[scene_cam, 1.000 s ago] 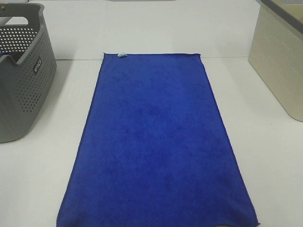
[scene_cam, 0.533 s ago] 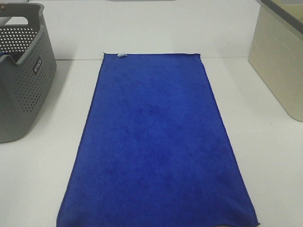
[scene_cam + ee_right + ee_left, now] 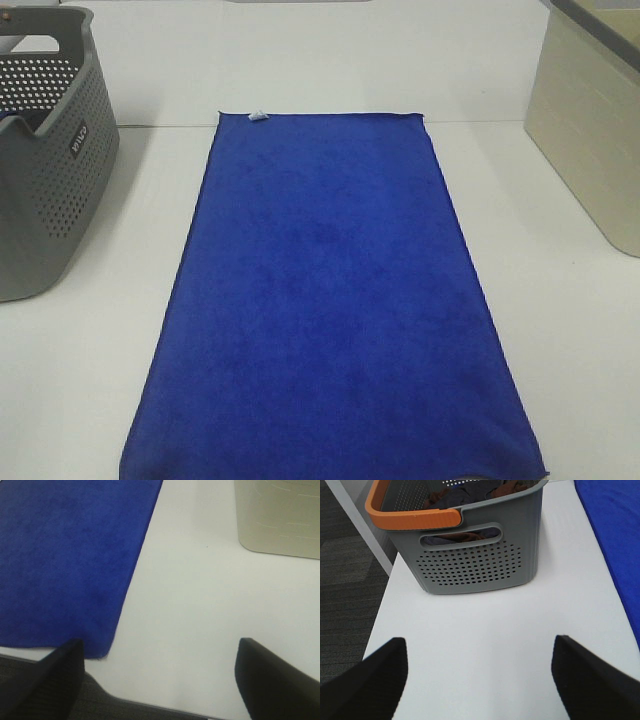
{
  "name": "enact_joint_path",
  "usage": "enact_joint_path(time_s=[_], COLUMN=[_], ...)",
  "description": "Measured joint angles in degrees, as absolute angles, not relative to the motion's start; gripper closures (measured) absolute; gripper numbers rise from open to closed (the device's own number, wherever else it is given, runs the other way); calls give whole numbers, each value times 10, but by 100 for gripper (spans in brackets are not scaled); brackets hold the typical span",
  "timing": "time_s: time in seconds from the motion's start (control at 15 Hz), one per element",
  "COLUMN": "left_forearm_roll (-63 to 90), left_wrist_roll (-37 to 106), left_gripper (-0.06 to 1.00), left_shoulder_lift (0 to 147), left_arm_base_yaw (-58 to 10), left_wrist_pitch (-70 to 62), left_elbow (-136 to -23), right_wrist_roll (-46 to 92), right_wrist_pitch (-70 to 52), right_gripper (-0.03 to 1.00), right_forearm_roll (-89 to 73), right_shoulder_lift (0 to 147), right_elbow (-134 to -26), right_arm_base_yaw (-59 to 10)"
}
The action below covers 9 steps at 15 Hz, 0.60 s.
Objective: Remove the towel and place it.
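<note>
The royal-blue towel (image 3: 330, 300) lies spread flat down the middle of the white table, its small white tag (image 3: 256, 115) at the far left corner. Neither arm shows in the exterior high view. The left gripper (image 3: 479, 675) hangs open over bare table near the front edge, with the towel's left border (image 3: 620, 540) off to one side of it. The right gripper (image 3: 160, 672) is open above the table's front edge, beside the towel's near right corner (image 3: 75, 580). Nothing is between either pair of fingers.
A grey perforated basket (image 3: 50, 170) with an orange handle (image 3: 410, 517) stands at the left and holds dark clothes. A beige bin (image 3: 590, 130) stands at the right. The table's front edge (image 3: 150, 705) and the floor lie just below the right gripper.
</note>
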State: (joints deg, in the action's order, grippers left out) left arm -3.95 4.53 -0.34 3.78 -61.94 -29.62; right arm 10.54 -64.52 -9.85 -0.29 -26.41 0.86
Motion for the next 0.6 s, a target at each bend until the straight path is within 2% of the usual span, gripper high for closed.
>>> enact_joint_path(time_s=[0.6], left_forearm_roll=[-29], left_wrist_roll=[45], left_gripper=[20], left_shoulder_lift=[-3], left_arm_base_yaw=[38], left_wrist_pitch=[-619], left_elbow=[-296], right_wrist_roll=[105], right_wrist_pitch=[-640], right_gripper=[17], right_forearm_roll=[-98], right_shoulder_lift=[-3], right_elbow=[-264], right_arm_base_yaw=[9])
